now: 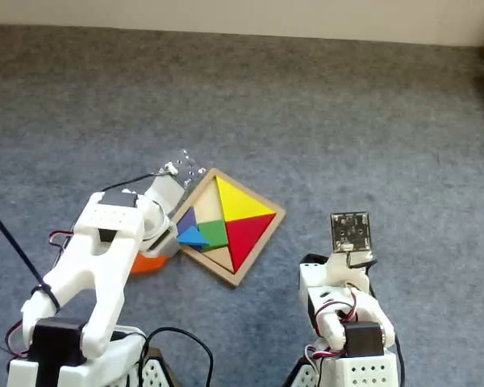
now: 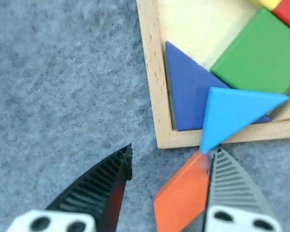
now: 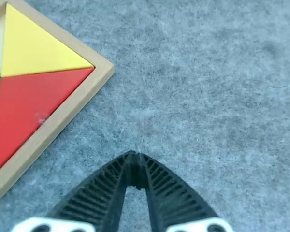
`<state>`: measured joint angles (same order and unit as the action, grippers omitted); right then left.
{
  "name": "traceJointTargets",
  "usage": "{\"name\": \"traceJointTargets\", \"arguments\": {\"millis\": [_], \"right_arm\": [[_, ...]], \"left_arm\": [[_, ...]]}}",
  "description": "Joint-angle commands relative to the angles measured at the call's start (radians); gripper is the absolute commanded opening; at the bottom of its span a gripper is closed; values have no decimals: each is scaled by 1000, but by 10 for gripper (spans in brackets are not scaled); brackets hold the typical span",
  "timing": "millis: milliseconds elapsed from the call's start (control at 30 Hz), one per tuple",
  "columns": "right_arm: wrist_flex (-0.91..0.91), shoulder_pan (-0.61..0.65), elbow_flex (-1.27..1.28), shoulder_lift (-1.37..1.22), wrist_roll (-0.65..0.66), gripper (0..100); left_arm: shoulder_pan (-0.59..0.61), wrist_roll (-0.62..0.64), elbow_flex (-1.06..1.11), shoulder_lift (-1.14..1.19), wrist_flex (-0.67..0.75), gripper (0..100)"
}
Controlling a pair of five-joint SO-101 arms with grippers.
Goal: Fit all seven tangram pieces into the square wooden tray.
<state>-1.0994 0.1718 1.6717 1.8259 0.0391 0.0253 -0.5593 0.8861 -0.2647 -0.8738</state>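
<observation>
The square wooden tray (image 1: 262, 244) lies cornerwise on the carpet. It holds a yellow triangle (image 1: 238, 201), a red triangle (image 1: 247, 234), a green square (image 1: 214, 234) and a dark blue triangle (image 2: 186, 96). A light blue triangle (image 2: 234, 113) rests tilted across the dark blue one, its tip over the tray's rim (image 2: 152, 77). An orange parallelogram (image 2: 182, 195) lies on the carpet outside the tray, against one finger (image 2: 229, 186) of my left gripper (image 2: 173, 151), which is open at that corner. My right gripper (image 3: 134, 157) is shut over bare carpet, apart from the tray's corner (image 3: 104, 72).
Grey carpet (image 1: 306, 105) covers the whole work area, with a pale wall strip along the far edge. The left arm (image 1: 105, 242) leans over the tray's left corner. The right arm (image 1: 347, 298) stands folded to the tray's right. Pale bare floor (image 2: 198, 29) shows inside the tray.
</observation>
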Motion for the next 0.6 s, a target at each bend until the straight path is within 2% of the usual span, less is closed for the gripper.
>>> {"name": "traceJointTargets", "arguments": {"millis": [0,333,567], "right_arm": [[-2,-12,117,10,-3,5],[-2,-12,117,10,-3,5],[-2,-12,117,10,-3,5]], "left_arm": [[10,12,-87,-44,-44,253],[8,12,-102,-35,-43,254],[5,72,-93,-33,40,255]]}}
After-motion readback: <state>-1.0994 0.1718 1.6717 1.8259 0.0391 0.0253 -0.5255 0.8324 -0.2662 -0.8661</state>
